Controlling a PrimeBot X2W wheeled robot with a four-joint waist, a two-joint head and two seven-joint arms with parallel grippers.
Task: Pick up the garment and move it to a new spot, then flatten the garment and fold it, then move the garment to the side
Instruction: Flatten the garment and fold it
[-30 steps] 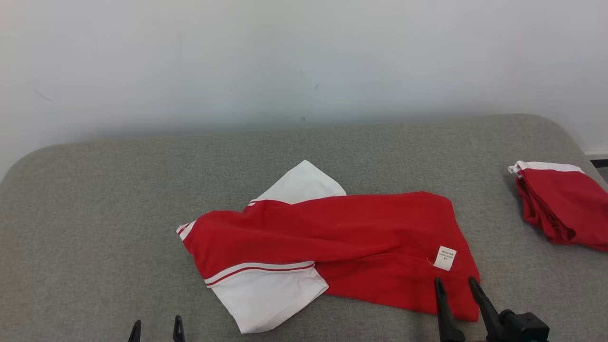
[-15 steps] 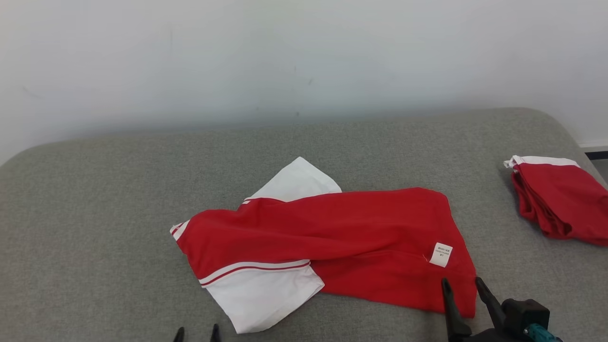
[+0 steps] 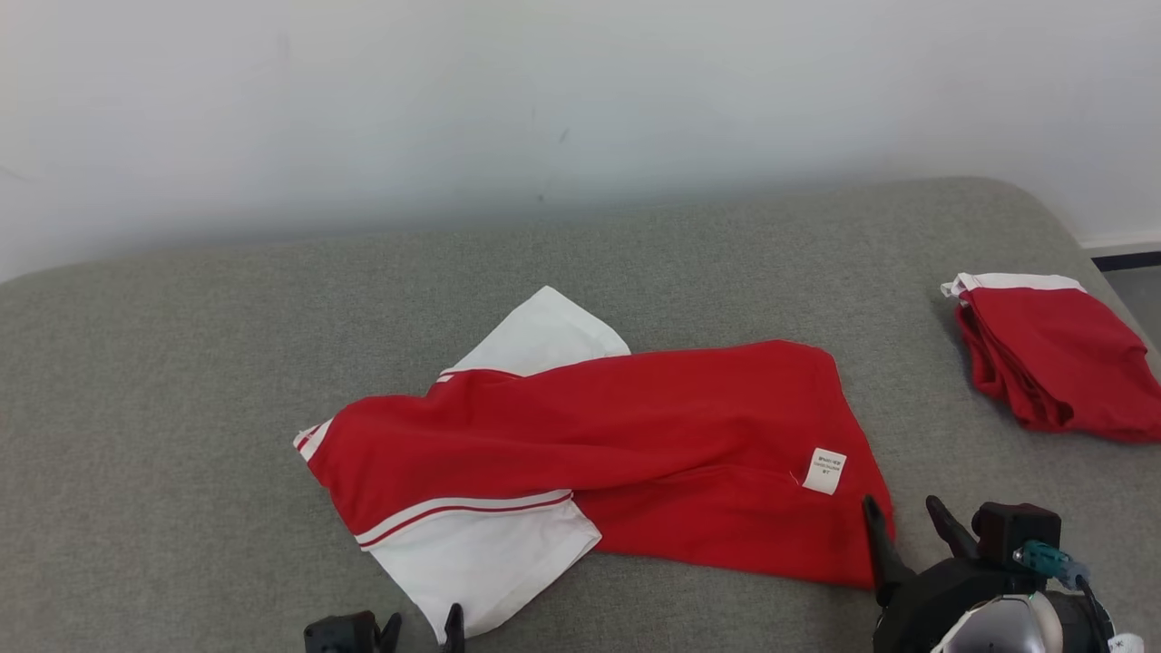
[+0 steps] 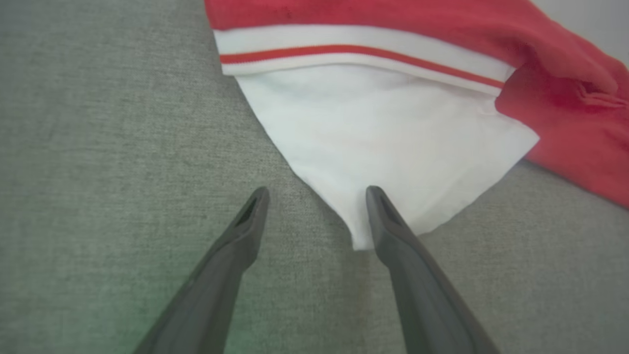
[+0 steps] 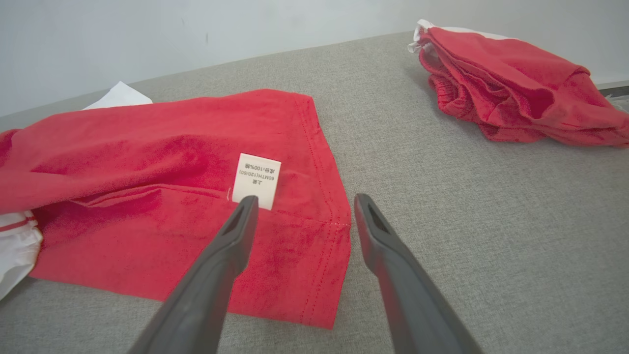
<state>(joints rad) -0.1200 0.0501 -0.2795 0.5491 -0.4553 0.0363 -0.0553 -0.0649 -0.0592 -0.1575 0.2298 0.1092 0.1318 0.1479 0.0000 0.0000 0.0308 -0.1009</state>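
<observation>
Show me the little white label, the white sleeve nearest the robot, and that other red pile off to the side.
label [image 5: 256,176]: right wrist view, middle of the tag.
sleeve [image 4: 388,137]: left wrist view, its white middle.
pile [image 3: 1057,355]: head view, its red top layer.

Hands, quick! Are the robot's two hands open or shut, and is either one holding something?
Left hand: open, holding nothing, tips at the white sleeve corner.
Right hand: open, holding nothing, tips over the red garment corner.

Across the middle of the cushion [image 3: 163,381], a garment [image 3: 635,426], sleeves at its left end, label [image 3: 824,471] near its right. Well apart, far right, a folded pile [image 3: 1061,354]. Behind, a wall [image 3: 544,91]. Left gripper [image 3: 424,621] before the near sleeve, right gripper [image 3: 900,503] at the hem corner.
</observation>
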